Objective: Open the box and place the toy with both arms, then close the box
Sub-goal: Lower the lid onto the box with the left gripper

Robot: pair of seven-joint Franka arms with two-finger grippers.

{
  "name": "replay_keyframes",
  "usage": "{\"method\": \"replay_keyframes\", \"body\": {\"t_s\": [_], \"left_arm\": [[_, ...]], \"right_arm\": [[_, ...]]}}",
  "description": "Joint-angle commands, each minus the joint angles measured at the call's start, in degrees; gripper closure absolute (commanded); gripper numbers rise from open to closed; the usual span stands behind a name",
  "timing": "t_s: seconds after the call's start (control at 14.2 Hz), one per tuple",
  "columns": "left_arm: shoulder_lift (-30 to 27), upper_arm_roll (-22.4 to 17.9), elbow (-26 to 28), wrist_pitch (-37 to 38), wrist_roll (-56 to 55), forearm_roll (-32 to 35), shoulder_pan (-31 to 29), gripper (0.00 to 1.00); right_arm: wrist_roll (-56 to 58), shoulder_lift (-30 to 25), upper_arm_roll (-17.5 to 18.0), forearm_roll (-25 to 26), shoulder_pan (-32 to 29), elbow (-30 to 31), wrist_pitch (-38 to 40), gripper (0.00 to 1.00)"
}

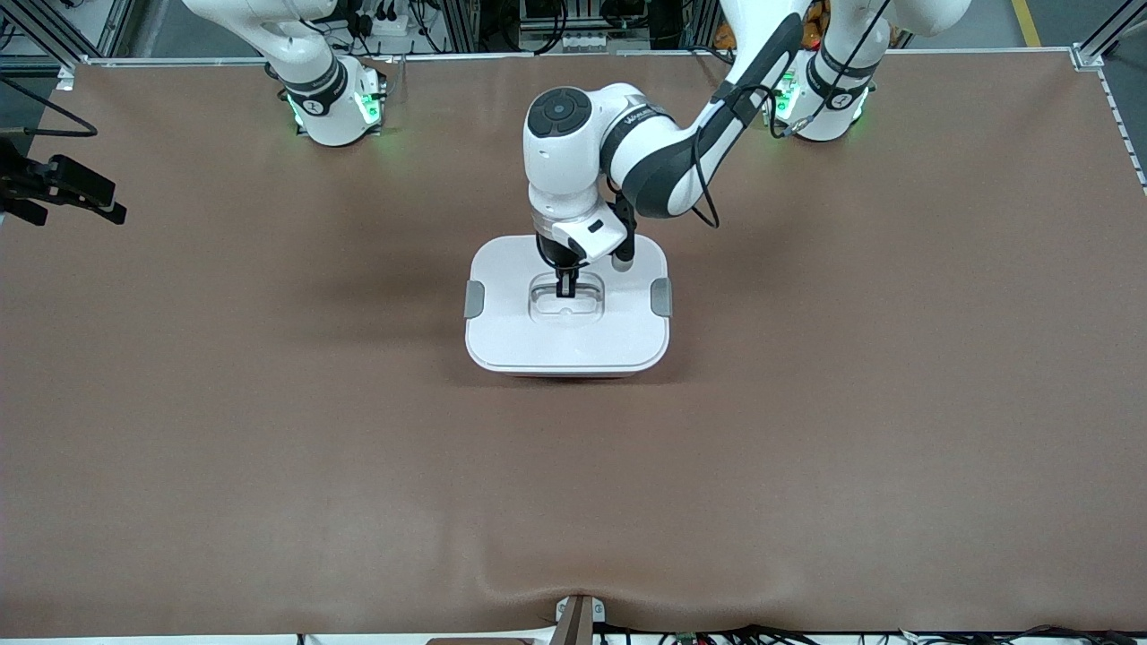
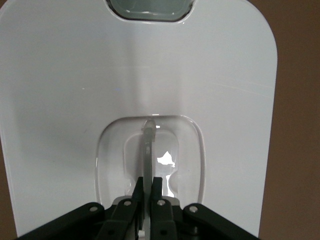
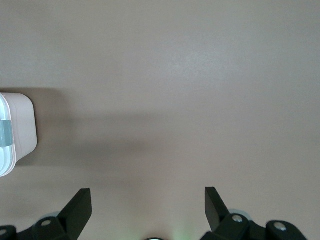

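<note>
At the middle of the front view: the left gripper (image 1: 566, 291) pinches the handle (image 1: 567, 303) of the lidded box (image 1: 566, 336).
Both grey clips (image 1: 473, 299) lie against the lid; if they are latched, a pull could drag the whole box. No toy shows, and the box's contents are hidden. In the left wrist view, low centre, the fingers (image 2: 136, 192) clench the thin clear handle in the lid's recess. In the right wrist view the right gripper (image 3: 148, 210), fingers spread and empty, waits over bare table, the box at the frame's left edge.
</note>
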State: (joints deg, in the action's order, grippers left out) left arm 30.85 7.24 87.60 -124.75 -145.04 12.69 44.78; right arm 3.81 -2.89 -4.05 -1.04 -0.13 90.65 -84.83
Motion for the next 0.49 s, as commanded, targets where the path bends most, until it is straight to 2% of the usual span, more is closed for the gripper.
{"method": "replay_keyframes", "body": {"t_s": [0.0, 0.42], "left_arm": [[-1.3, -0.3, 2.0, -1.5, -1.1, 1.6, 0.3, 1.0], [-1.5, -0.2, 3.2, -1.7, -0.5, 1.6, 0.0, 1.0]], "right_arm": [[0.4, -0.7, 0.3, 0.4, 0.0, 0.4, 0.3, 0.0], [0.4, -0.7, 0.3, 0.5, 0.0, 0.4, 0.3, 0.0]]}}
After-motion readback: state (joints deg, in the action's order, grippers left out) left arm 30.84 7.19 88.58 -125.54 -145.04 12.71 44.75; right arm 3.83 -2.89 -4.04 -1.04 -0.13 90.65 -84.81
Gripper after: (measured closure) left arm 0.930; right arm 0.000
